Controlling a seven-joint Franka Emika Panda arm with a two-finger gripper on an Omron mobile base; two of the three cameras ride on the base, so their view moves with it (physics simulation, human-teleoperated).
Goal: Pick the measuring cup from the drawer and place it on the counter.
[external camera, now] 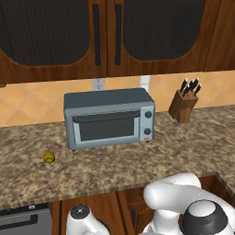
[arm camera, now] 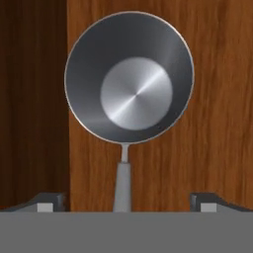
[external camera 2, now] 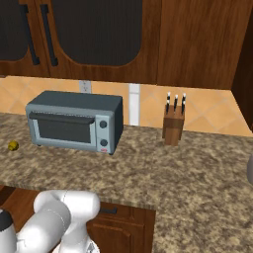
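Wood-grain drawer floor (arm camera: 217,123) lies under the small silvery-grey metal measuring cup (arm camera: 129,79), whose round bowl sits mouth-up with its long thin straight handle (arm camera: 122,185) running back toward the two-finger gripper (arm camera: 126,202). Going left to right across the hand view: a dark shadowed strip left of the cup, probably the drawer's side wall though it is too dim to be sure; then one dark fingertip (arm camera: 47,201), the handle midway, and the other fingertip (arm camera: 210,201), so the jaws stand spread wide, holding nothing. To grasp well, I judge the gripper should descend straight, keeping the handle centred, and close across its narrow width. Above, the long speckled brown-and-beige granite counter (external camera: 137,167) offers bare room right of the grey-blue toaster oven (external camera: 109,118).
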